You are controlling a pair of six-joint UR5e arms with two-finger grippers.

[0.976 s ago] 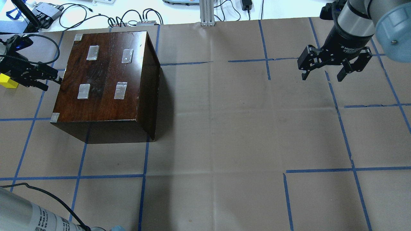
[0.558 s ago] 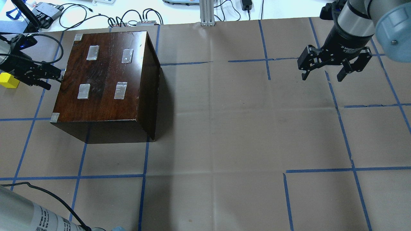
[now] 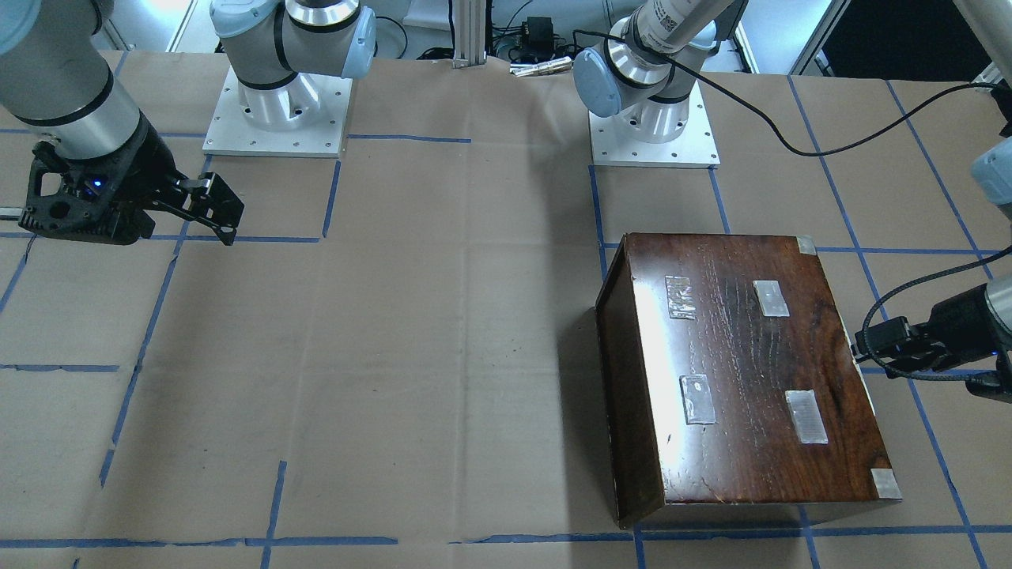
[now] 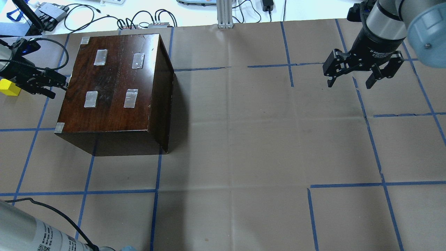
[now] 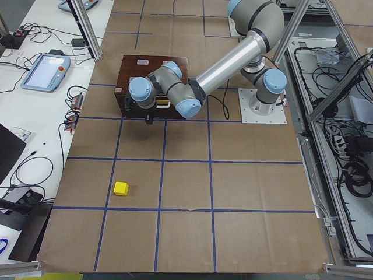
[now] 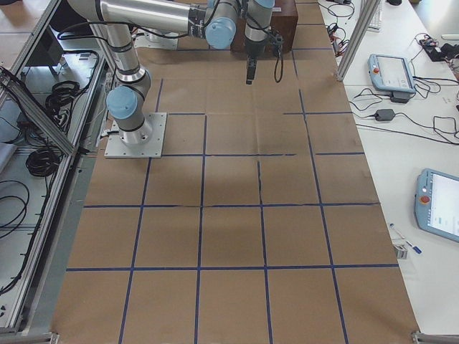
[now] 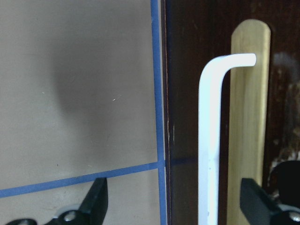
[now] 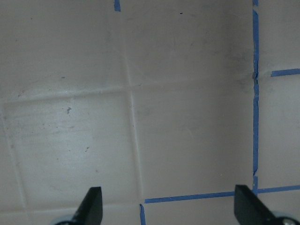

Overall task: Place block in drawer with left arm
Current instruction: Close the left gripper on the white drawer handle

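Note:
The yellow block (image 4: 8, 87) lies on the table paper, out from the cabinet's front; it also shows in the exterior left view (image 5: 121, 188). The dark brown cabinet (image 4: 111, 83) stands with its drawer shut. The left wrist view shows the front with a white handle (image 7: 208, 140) on a pale wood strip (image 7: 248, 117). My left gripper (image 4: 55, 85) is open and empty at that front; its fingers (image 7: 98, 197) stand on either side of the handle without touching it. My right gripper (image 4: 348, 83) is open and empty, far off over bare paper.
The brown paper (image 4: 244, 139) with blue tape lines covers the table. Cables and small devices (image 4: 146, 21) lie along the far edge behind the cabinet. The left arm's black cable (image 3: 791, 142) loops over the table near its base.
My left gripper has hardly moved at the cabinet's front, and the block shows about as much as before. The right arm has not moved.

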